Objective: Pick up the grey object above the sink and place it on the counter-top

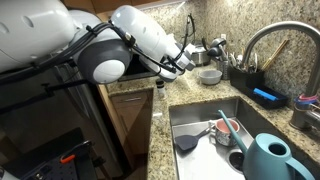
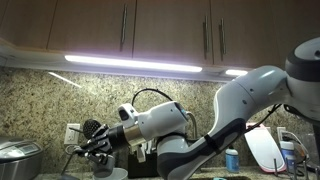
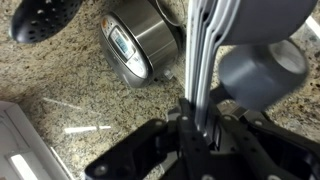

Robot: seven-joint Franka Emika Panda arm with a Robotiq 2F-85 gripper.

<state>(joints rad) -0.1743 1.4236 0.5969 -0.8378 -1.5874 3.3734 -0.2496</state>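
Near edge: sink [image 1: 205,120], basin cluttered, faucet [image 1: 262,40] arching at right. Beyond its far rim runs the speckled granite tabletop [image 3: 70,95]. The tool [image 1: 186,63] hangs over that strip, clenched; in the wrist view its fingers [image 3: 200,70] press on a pale grey piece between them. Just right of them a grey rounded piece hangs over the granite, most likely part of the grey object [image 3: 260,72], gripped by the tool. Farther off: a steel cooker [image 3: 135,45], then a black slotted spoon [image 3: 45,20]. Judgement: pick-up made; setting down is left, and carrying there first, unless this spot is already the drop point, which I cannot tell.
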